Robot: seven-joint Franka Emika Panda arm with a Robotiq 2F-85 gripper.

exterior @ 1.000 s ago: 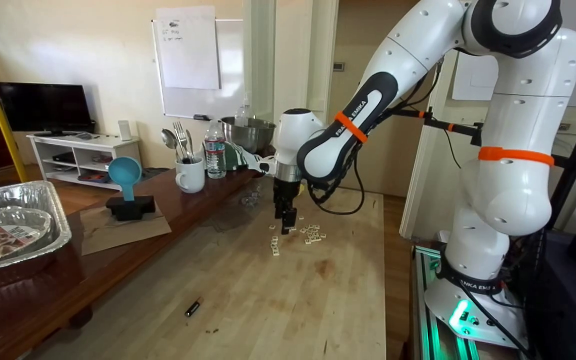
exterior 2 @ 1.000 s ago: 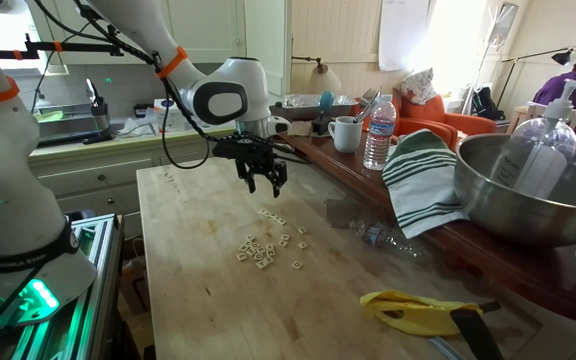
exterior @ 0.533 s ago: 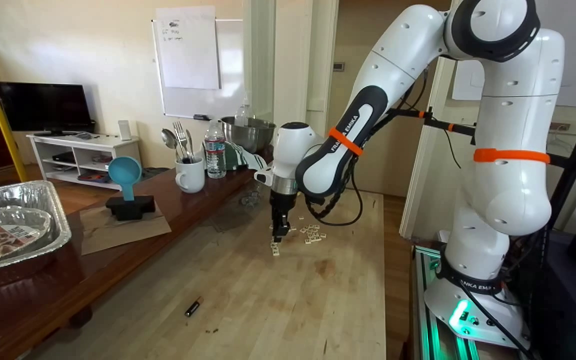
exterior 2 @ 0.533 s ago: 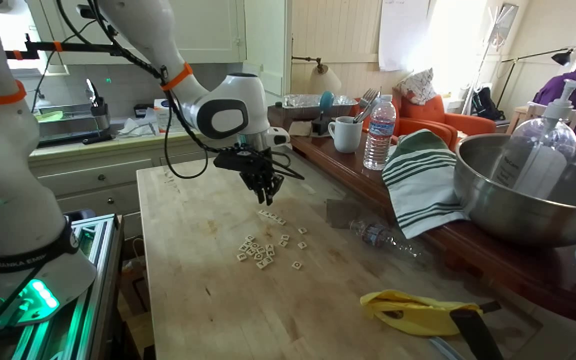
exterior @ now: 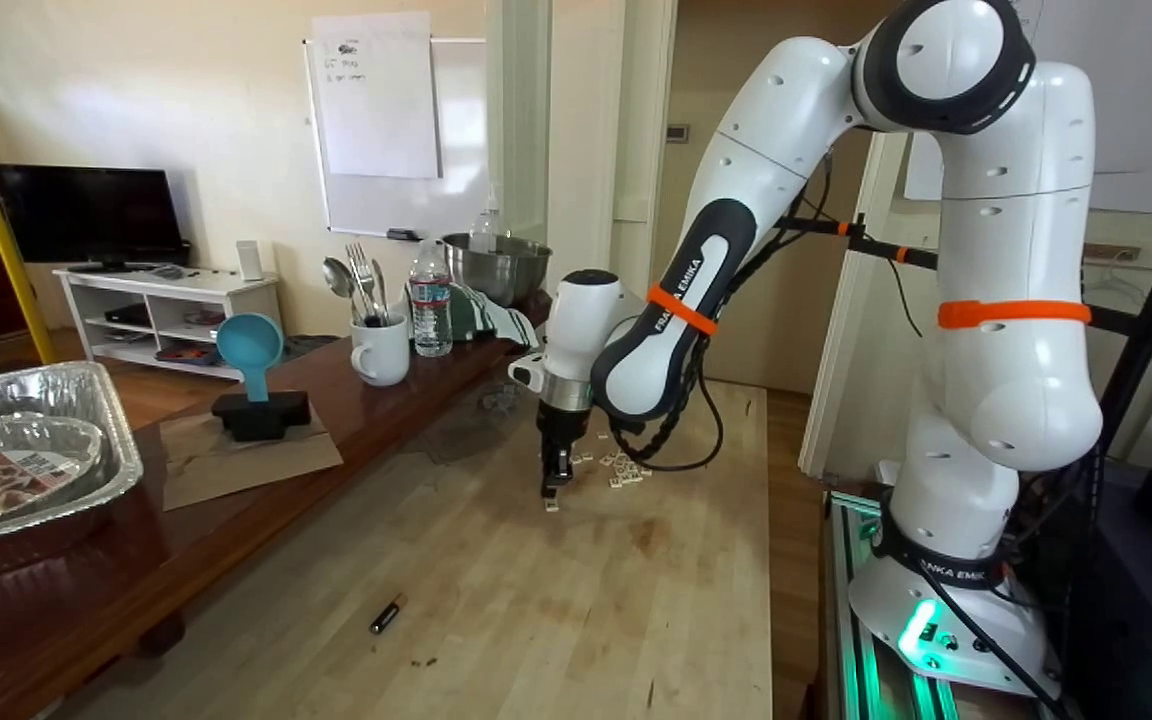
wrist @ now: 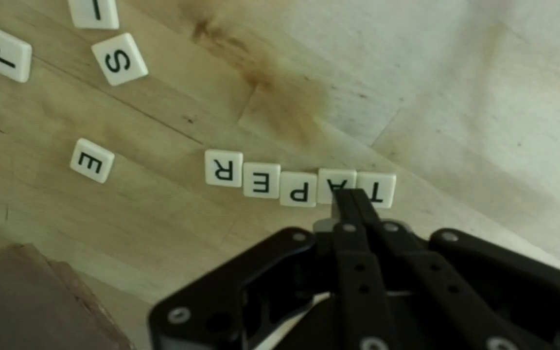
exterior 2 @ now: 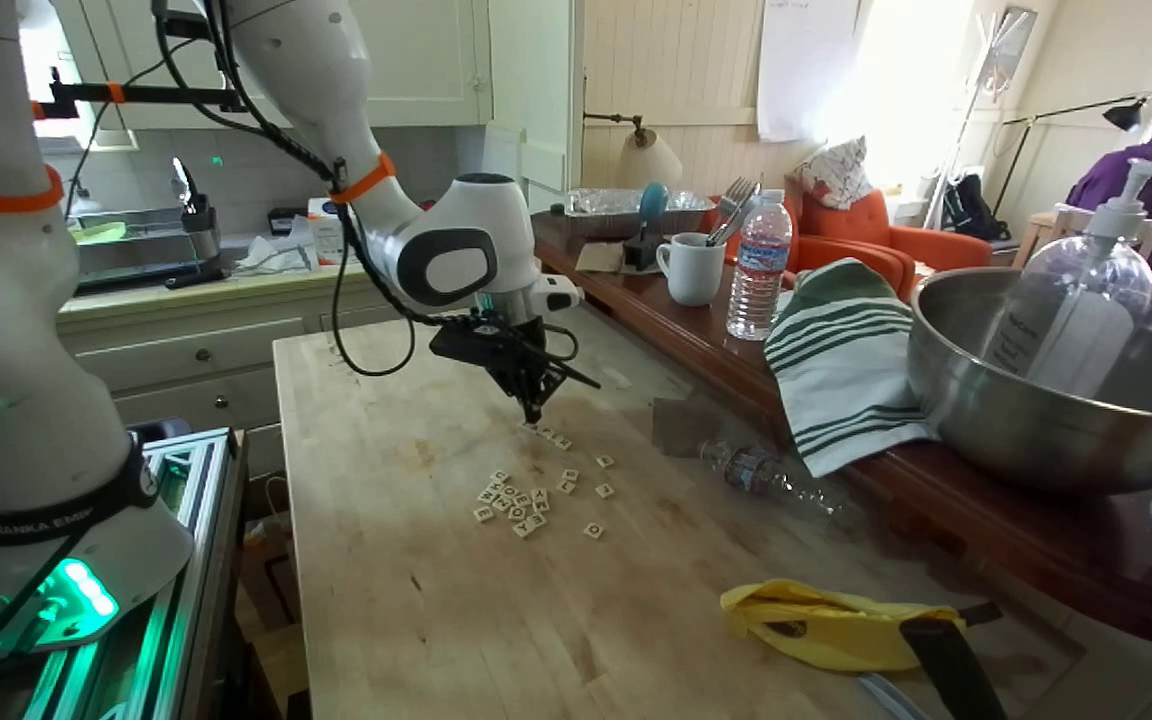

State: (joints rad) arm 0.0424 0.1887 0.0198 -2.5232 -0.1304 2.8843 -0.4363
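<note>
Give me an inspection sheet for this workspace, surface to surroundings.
Surface: wooden tabletop, brown-stained in spots.
Job's things: five letter tiles in a slightly uneven row, spelling TAPER.
Clutter: loose letter tiles, a battery, a yellow pouch, a plastic bottle on its side.
Claw: shut, jaws together; over the A tile and T tile in the wrist view, contact unclear.
Cables: black cable hangs in a loop from the robot arm.
Surroundings: dark wood table alongside with cutlery mug, upright water bottle and steel bowl; person in background.
</note>
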